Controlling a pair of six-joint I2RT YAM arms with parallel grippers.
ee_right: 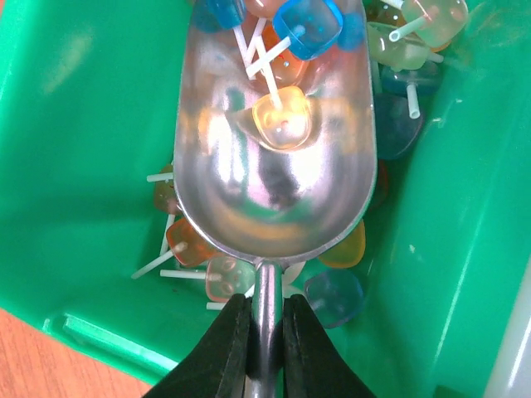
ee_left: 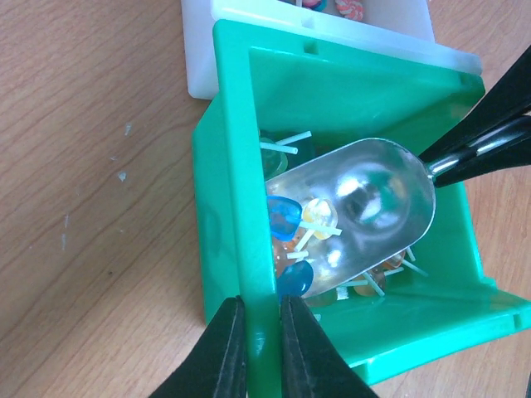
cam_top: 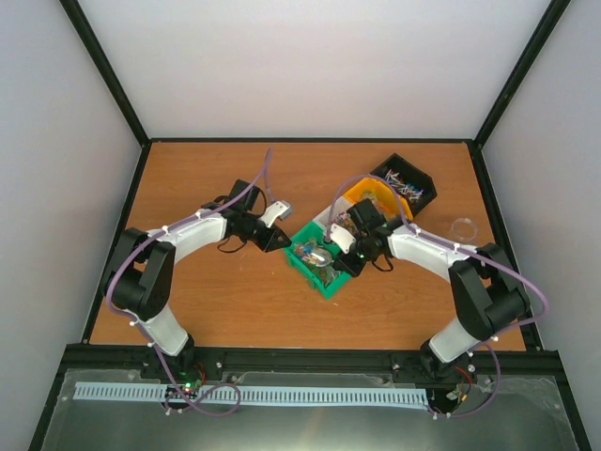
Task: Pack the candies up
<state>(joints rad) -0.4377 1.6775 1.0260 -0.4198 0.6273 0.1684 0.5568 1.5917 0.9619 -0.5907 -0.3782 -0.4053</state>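
Observation:
The candies (ee_right: 282,120) are small translucent sweets on white sticks, blue, orange and yellow, lying in a green bin (cam_top: 329,282). A silver scoop (ee_right: 274,174) rests among them with a yellow and a blue candy (ee_right: 309,25) in its bowl. My right gripper (ee_right: 266,298) is shut on the scoop's handle. My left gripper (ee_left: 260,300) is shut on the green bin's side wall (ee_left: 241,166), one finger inside and one outside. In the top view both grippers, left (cam_top: 282,241) and right (cam_top: 341,256), meet at the bin.
A white container (ee_left: 332,33) stands just behind the green bin. An orange bin (cam_top: 368,199) and a black bin (cam_top: 406,183) with mixed small items stand at the back right. A small clear round piece (cam_top: 462,228) lies to the right.

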